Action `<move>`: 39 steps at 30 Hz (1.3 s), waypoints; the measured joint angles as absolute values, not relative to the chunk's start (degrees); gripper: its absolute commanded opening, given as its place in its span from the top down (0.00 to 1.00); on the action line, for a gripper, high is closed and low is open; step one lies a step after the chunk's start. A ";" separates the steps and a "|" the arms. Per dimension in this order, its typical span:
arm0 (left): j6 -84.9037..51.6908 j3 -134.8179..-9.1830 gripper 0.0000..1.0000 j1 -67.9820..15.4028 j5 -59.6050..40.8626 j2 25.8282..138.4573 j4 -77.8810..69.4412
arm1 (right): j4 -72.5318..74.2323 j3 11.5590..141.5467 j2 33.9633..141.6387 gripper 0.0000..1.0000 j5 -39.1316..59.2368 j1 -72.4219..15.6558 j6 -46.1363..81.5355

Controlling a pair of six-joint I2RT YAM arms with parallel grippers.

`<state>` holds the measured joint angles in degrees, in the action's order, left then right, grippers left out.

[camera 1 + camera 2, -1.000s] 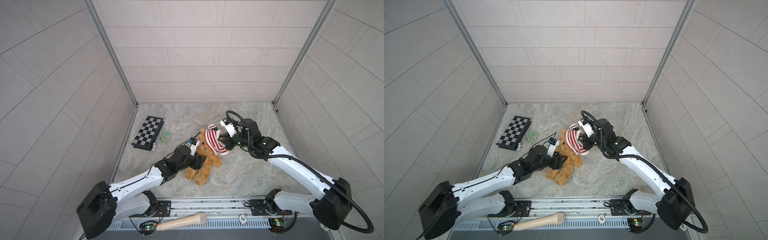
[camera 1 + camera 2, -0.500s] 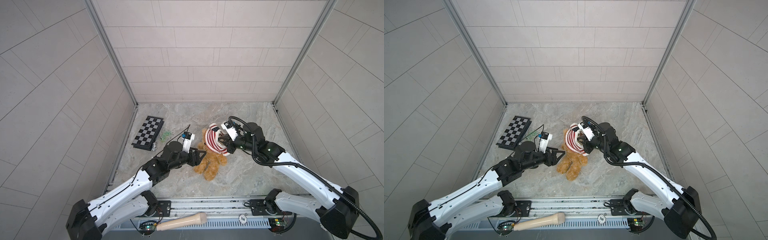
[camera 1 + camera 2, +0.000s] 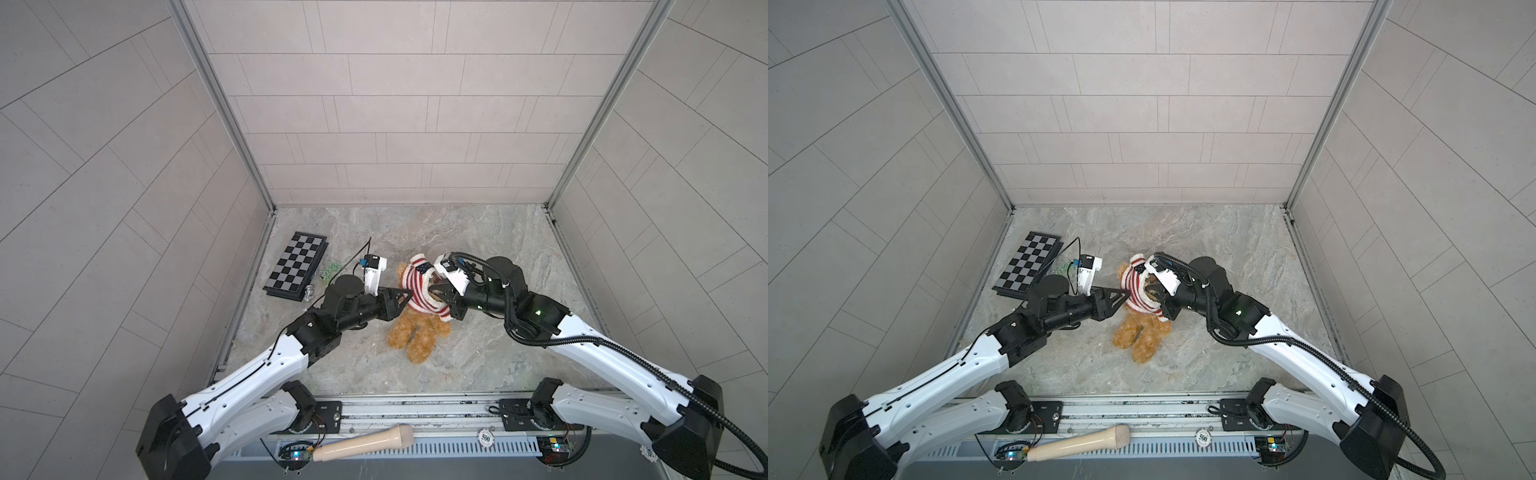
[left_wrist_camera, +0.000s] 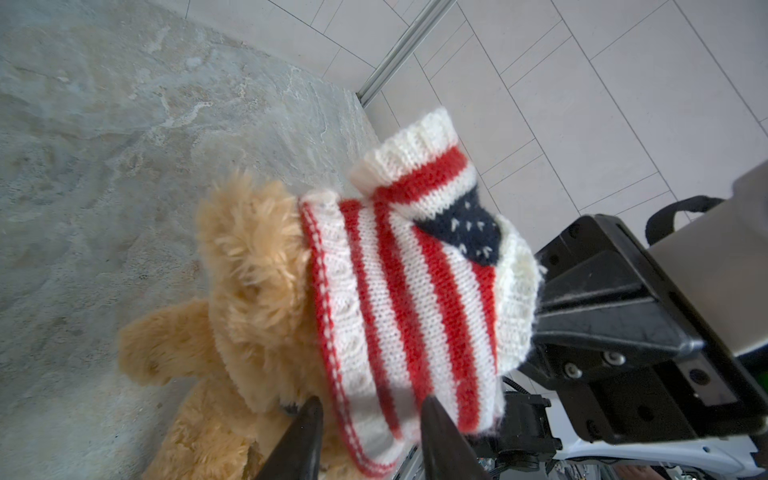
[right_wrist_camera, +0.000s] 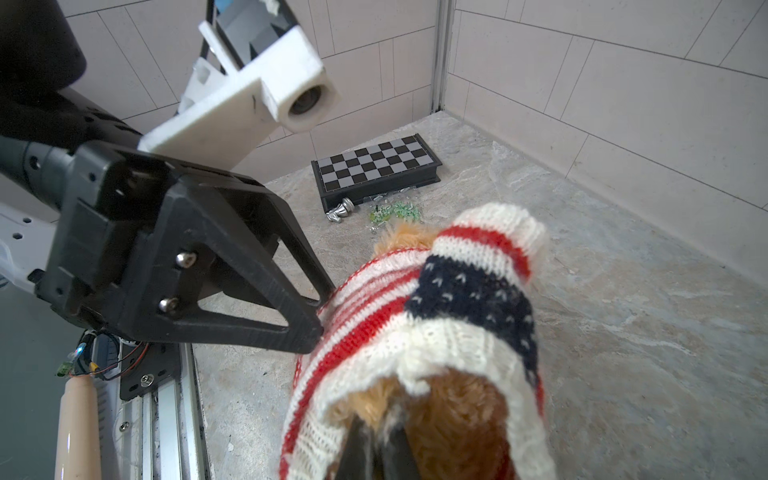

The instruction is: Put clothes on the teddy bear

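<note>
The teddy bear [image 3: 417,334] [image 3: 1140,332] lies on the stone floor with its legs toward the front rail. A red-and-white striped sweater [image 3: 419,291] [image 3: 1138,286] with a navy star patch covers its head and shoulders. From the left, my left gripper [image 3: 409,293] [image 4: 371,401] meets the sweater [image 4: 399,270]; its fingers stand apart astride the lower hem, beside the bear's fur [image 4: 249,266]. My right gripper [image 3: 434,289] [image 5: 377,422] reaches into the sweater's [image 5: 415,316] open end from the right. It is shut on the white hem, against the fur [image 5: 457,415].
A folded chessboard [image 3: 297,266] [image 5: 376,164] lies by the left wall, with a silver chess piece [image 3: 308,293] and small green bits [image 3: 330,270] beside it. A wooden handle [image 3: 361,442] and a chip [image 3: 485,436] rest on the front rail. Walls enclose three sides.
My left gripper left the bear's side, swung up to the sweater's lower hem and narrowed its jaws. The right gripper kept its hold, and the bear shifted slightly right.
</note>
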<state>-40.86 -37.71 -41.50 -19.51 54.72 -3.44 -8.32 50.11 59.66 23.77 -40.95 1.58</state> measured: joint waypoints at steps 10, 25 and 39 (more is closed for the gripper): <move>-42.76 -37.69 0.84 -40.07 -19.51 55.88 -5.04 | -7.90 49.21 58.98 1.00 23.27 -43.42 -0.16; -47.05 -34.76 1.00 -35.11 -20.21 54.89 -10.15 | -7.92 48.71 58.41 1.00 22.22 -44.99 -1.63; -54.65 -26.68 1.00 -27.99 -16.91 53.34 -13.39 | -6.83 45.82 54.92 1.00 21.61 -46.24 -3.33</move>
<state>-54.65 -26.68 -27.99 -16.91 53.34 -13.39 -6.83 45.82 54.92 21.61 -46.24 -3.33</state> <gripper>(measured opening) 0.054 0.052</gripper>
